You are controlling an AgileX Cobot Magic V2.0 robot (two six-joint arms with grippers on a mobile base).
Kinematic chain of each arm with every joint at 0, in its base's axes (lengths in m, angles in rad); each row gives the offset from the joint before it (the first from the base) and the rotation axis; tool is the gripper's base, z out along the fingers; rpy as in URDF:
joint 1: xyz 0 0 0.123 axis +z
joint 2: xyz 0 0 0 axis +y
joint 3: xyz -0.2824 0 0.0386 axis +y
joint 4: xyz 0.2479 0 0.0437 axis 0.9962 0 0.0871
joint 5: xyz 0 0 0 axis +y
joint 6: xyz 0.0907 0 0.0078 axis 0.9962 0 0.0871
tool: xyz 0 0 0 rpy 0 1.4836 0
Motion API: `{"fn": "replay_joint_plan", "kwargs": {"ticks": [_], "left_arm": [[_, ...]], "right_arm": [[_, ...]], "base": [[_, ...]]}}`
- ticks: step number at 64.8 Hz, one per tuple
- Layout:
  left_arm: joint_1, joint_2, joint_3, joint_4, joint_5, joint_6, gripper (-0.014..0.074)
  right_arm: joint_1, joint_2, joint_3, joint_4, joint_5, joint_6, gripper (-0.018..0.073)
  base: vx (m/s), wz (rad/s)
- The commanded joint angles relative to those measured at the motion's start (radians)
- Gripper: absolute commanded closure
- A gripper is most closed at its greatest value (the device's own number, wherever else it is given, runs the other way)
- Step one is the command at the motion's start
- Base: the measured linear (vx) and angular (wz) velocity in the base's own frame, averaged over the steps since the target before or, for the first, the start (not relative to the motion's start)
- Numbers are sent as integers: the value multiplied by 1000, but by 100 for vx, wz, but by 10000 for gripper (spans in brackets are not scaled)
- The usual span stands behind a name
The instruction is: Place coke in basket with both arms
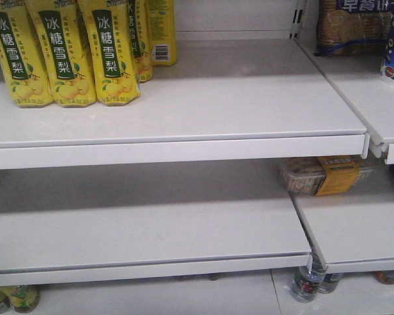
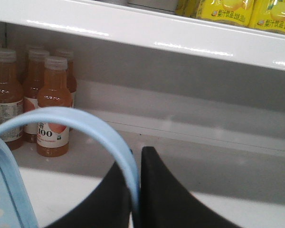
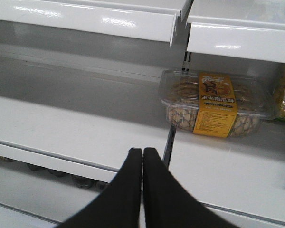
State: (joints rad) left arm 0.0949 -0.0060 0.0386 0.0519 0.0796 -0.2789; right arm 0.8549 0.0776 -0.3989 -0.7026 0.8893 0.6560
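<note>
The coke is not in any view. In the left wrist view my left gripper (image 2: 137, 164) is shut on the pale blue swing handle (image 2: 80, 118) of the basket; the handle arcs up and left, and a slotted corner of the basket (image 2: 4, 190) shows at the bottom left. In the right wrist view my right gripper (image 3: 142, 154) is shut and empty, its jaws pressed together in front of the middle shelf edge. Neither arm shows in the front view.
White shelves (image 1: 184, 98) fill the front view. Yellow pear-drink cartons (image 1: 65, 52) stand at the upper left. A clear snack box with a yellow label (image 3: 216, 104) lies on the middle shelf at the right. Orange juice bottles (image 2: 52, 114) stand left of the basket handle.
</note>
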Motion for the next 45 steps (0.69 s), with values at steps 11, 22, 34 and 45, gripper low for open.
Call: {"fn": "replay_joint_plan", "kwargs": {"ticks": [11,22,34,45], "left_arm": [[-2,-21,9,38,-155,37,603],[-2,-21,9,38,-155,37,603],[-2,-21,9,38,-155,37,603],[-2,-21,9,38,-155,37,603]], "right_arm": [[-6,78,-22,-4,-90,-4,564],[-6,162,-22,75,-126,-31,564],[-74,162,20,113,-234,-81,564],[-293,104,148,286,-419,-135,564]], "base": [[0,0],[0,0],[0,0],[0,0]]}}
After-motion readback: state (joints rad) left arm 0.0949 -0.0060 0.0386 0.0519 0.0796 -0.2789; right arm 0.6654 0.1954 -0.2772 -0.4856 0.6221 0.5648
